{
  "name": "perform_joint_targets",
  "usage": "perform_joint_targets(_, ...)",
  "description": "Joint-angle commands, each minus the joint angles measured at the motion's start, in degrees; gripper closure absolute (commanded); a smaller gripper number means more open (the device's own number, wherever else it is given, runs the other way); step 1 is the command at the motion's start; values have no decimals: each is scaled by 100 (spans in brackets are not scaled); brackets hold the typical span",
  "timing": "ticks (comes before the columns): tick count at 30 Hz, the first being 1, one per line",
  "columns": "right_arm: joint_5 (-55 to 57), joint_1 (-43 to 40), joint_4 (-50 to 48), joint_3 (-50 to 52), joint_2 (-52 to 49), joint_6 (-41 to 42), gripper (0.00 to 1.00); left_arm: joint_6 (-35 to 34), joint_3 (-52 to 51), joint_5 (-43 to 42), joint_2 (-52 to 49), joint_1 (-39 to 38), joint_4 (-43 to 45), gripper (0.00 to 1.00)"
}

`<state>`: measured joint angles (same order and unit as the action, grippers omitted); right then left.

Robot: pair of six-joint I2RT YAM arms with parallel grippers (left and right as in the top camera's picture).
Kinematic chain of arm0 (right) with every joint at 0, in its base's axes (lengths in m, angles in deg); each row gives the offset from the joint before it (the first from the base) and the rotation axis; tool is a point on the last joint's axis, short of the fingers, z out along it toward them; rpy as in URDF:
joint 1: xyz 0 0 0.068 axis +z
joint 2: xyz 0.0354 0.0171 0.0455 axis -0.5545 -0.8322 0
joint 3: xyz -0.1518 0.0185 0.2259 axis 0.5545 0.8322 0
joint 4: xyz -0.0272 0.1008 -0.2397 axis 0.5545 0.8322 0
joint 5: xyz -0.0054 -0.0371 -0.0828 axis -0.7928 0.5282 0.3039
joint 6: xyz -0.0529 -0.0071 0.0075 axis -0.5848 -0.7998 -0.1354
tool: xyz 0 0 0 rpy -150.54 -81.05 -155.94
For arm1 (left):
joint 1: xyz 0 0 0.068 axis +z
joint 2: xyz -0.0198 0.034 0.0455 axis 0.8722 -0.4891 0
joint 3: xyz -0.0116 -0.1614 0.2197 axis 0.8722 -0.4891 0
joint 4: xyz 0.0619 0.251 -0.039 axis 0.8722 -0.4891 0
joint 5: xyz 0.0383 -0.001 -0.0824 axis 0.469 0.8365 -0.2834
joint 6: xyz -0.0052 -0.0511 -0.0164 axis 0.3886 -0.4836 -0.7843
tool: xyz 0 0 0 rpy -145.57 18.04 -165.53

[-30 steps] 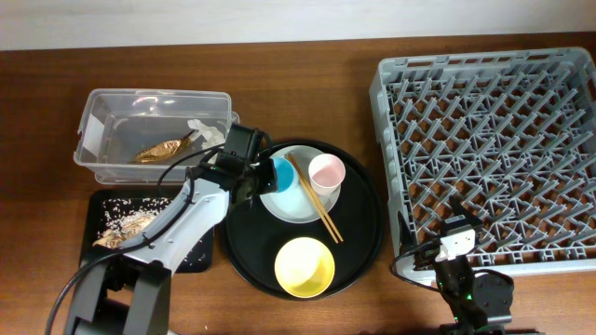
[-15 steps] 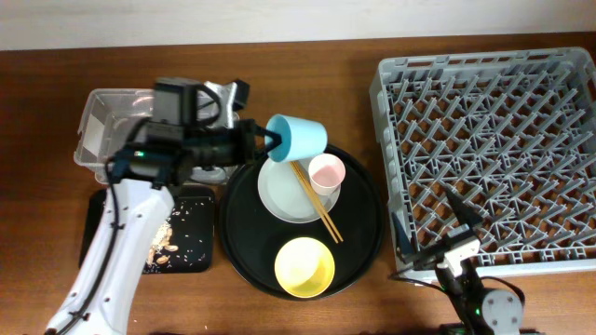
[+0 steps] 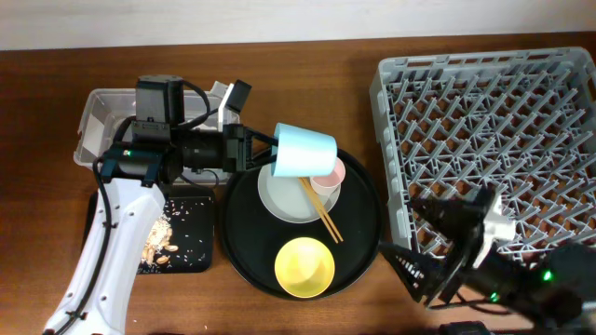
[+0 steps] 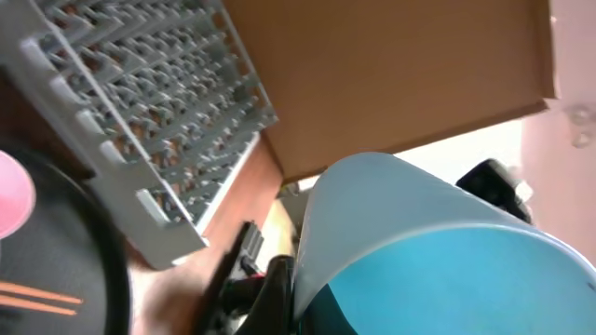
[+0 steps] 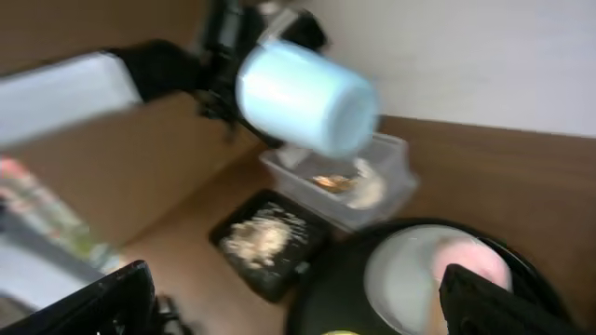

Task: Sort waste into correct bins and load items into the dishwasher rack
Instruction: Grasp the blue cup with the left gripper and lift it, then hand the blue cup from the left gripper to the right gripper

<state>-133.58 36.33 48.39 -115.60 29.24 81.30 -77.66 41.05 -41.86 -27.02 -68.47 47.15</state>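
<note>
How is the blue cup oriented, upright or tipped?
Tipped sideways: the left end effector holds the light-blue cup aloft, side wall facing the overhead camera.

Bright, even light; wrist views seemingly motion-blurred.

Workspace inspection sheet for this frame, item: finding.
Surface: wooden table, no spills seen.
Job's things: light-blue cup held over round black tray; plate, pink cup, chopsticks, yellow bowl on it; rack without dishes; scraps in shallow black tray; wrapper in clear tub.
Clutter: nothing seen.
Pincers: left pincer shut on light-blue cup; right pincer open, empty.
Cables: black cable looping at left arm.
Surroundings: pale wall behind table.
</note>
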Motion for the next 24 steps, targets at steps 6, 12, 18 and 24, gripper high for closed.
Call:
perform_joint_targets(6, -1589, -26, -140, -391, -1143, 302, 1, 94, 33, -901, 22, -870, 358, 99)
perform_joint_targets(12, -1626, -7, -339, -391, -1818, 304, 1, 92, 33, -1025, 22, -1294, 734, 100)
perform_joint_targets(18, -2350, 511, -1473, -391, -2096, 678, 8, 92, 33, -745, 22, -1364, 879, 99)
perform_joint_targets(24, -2352, 756, -1851, -391, -2096, 942, 26, 94, 33, -741, 22, -1364, 885, 100)
